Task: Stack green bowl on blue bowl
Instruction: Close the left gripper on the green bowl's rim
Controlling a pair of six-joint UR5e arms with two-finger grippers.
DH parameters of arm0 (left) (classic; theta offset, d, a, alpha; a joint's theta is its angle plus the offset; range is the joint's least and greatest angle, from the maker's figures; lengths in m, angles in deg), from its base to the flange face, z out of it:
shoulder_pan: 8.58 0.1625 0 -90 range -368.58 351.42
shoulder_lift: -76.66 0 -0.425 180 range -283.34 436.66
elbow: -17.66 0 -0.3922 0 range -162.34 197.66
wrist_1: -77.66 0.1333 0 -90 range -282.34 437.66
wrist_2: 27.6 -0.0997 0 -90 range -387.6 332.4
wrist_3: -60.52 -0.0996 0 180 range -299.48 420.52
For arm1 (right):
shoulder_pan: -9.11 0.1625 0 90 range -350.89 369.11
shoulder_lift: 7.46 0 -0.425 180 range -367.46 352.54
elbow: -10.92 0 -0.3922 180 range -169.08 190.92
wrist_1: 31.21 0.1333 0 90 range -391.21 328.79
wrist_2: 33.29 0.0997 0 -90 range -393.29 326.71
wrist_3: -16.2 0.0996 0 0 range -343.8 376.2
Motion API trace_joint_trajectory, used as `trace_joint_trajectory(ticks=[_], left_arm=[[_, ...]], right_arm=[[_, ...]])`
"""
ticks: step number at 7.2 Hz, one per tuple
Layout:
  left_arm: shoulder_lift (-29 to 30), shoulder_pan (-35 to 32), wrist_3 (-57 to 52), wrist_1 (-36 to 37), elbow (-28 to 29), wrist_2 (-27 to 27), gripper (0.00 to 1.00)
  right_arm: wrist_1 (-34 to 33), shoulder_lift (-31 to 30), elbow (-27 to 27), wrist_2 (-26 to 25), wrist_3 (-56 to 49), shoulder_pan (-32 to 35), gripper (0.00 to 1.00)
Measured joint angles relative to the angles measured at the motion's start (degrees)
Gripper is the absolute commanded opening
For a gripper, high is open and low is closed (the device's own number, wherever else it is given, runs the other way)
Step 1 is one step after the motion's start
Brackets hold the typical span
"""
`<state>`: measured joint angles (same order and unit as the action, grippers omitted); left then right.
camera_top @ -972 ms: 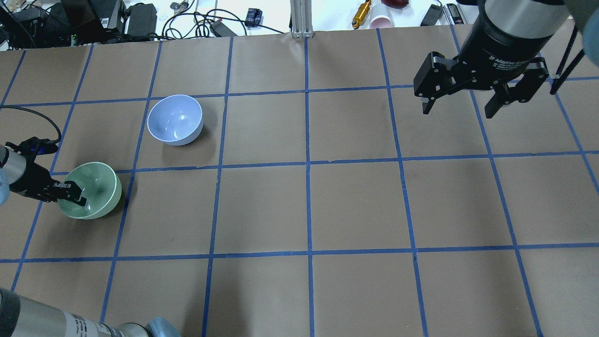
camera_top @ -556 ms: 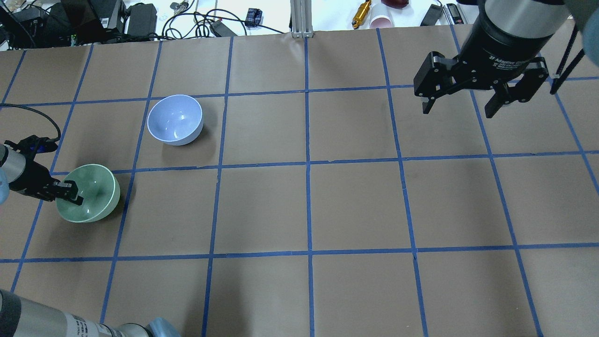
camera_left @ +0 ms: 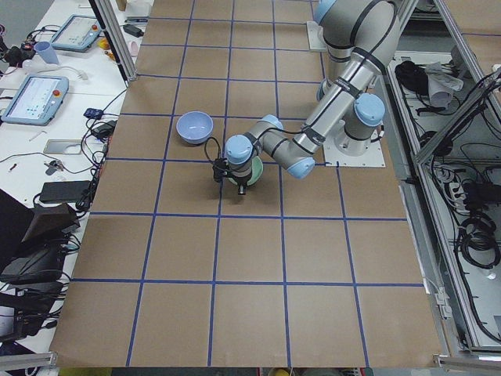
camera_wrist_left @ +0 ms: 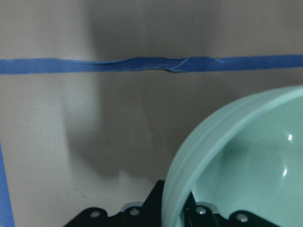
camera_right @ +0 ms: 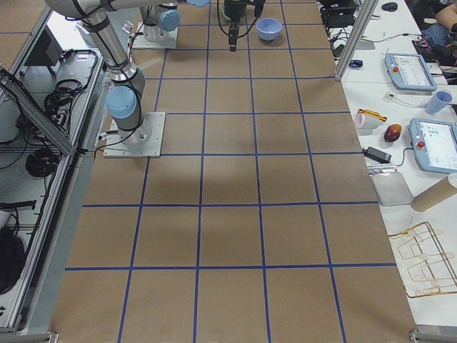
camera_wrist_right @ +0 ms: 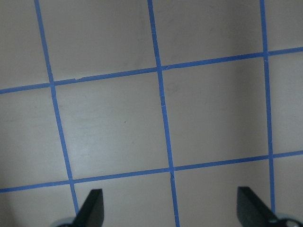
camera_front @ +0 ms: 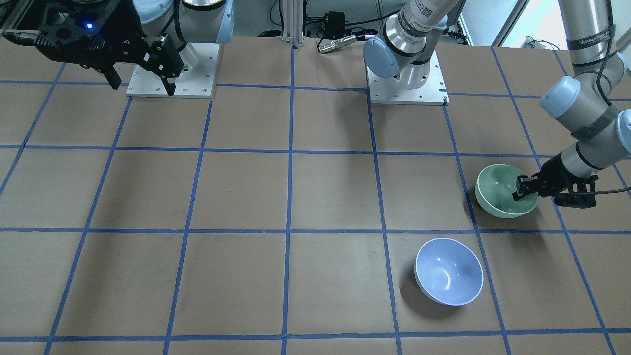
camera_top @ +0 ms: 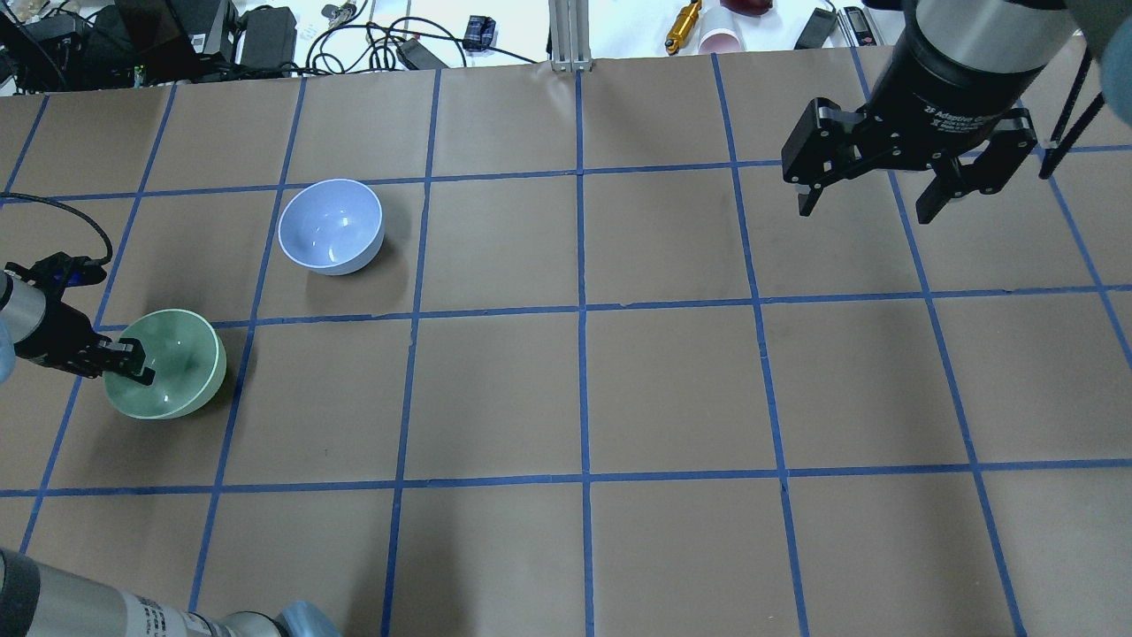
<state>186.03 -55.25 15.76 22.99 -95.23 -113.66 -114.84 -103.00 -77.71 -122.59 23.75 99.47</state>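
The green bowl [camera_top: 168, 363] is at the left side of the table, tilted and on the paper; it also shows in the front view [camera_front: 503, 190] and the left wrist view [camera_wrist_left: 246, 165]. My left gripper [camera_top: 133, 364] is shut on its rim, one finger inside and one outside, and shows in the front view [camera_front: 523, 190] too. The blue bowl [camera_top: 331, 226] stands upright one square farther back and to the right, also in the front view [camera_front: 448, 271]. My right gripper [camera_top: 871, 190] is open and empty, high over the far right.
Brown paper with a blue tape grid [camera_top: 581, 305] covers the table. Cables, chargers and small tools [camera_top: 265, 35] lie beyond the far edge. The arm bases [camera_front: 406, 84] stand on the robot's side.
My left gripper has moved the green bowl slightly to the left, and the bowl has tilted a little. The blue bowl and the right arm have not moved.
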Motion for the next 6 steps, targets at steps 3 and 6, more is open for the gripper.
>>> trace_joint_trajectory(ticks=[3, 6], left_arm=[[-0.28, 0.00, 0.15, -0.29, 0.09, 0.05, 0.00], [-0.91, -0.03, 0.29, -0.83, 0.43, 1.30, 0.00]], right_arm=[[-0.05, 0.00, 0.02, 0.00, 0.00, 0.00, 1.00], [-0.03, 0.00, 0.04, 0.00, 0.00, 0.00, 1.00]])
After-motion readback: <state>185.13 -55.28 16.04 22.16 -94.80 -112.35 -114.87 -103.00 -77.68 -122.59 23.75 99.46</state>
